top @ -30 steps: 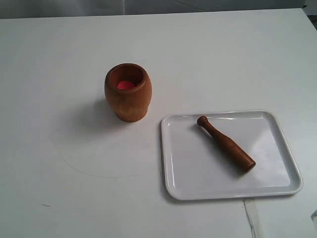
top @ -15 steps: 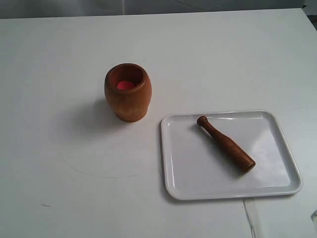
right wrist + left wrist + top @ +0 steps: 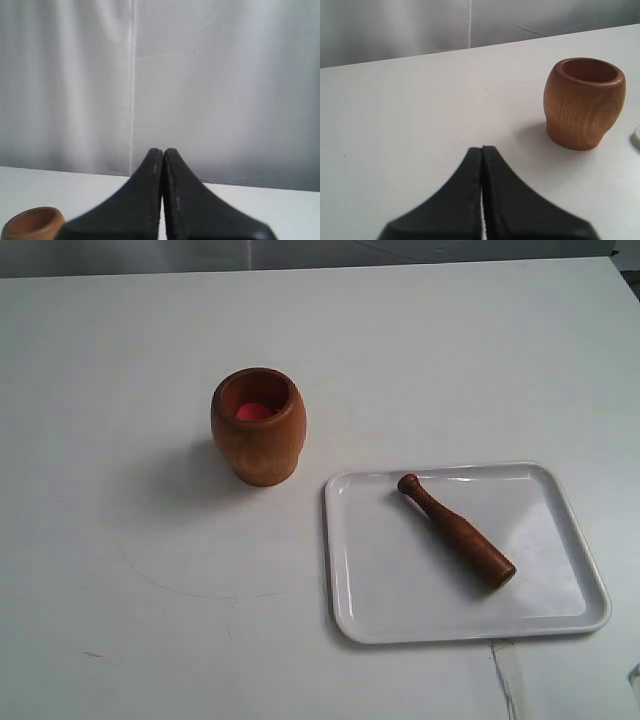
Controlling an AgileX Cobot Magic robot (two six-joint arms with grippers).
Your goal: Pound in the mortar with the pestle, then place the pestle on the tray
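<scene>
The reddish-brown wooden mortar [image 3: 259,426] stands upright on the white table, its red-pink inside showing. To its lower right lies the white tray [image 3: 380,590], and the dark-brown pestle [image 3: 457,530] rests diagonally on it, knob end toward the mortar. Neither arm appears in the exterior view. In the left wrist view my left gripper [image 3: 482,148] is shut and empty, with the mortar [image 3: 583,110] standing well apart from it. My right gripper [image 3: 163,150] is shut and empty too, and only the mortar's rim [image 3: 34,222] shows at the corner of its view.
A white table [image 3: 120,570] spreads all around the mortar and tray. A grey curtain [image 3: 225,75] hangs behind the table's far edge. A pale strip [image 3: 508,680] lies on the table just below the tray.
</scene>
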